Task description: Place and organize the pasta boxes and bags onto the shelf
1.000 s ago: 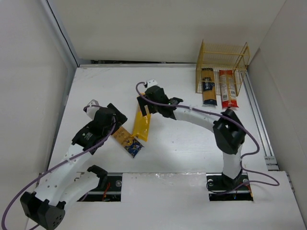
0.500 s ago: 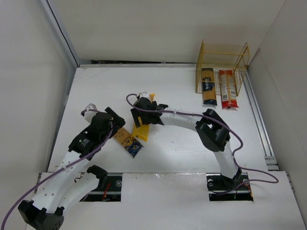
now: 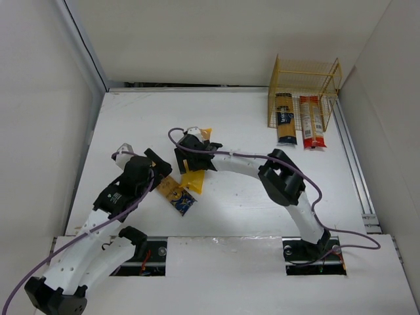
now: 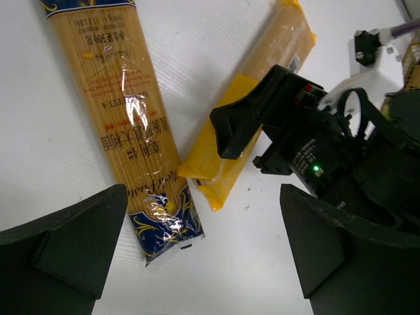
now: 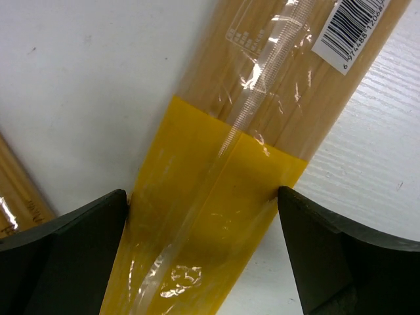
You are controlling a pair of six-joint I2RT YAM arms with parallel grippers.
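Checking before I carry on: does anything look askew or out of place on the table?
The two packs in the shelf, dark-blue and red, stick out past its front. The yellow bag and blue-ended bag lie slanted mid-table, not shelved.

We see a white counter (image 3: pixel 223 210) with white walls (image 3: pixel 39 98) left, right and far. A metal rail (image 3: pixel 357 177) runs along its right edge.
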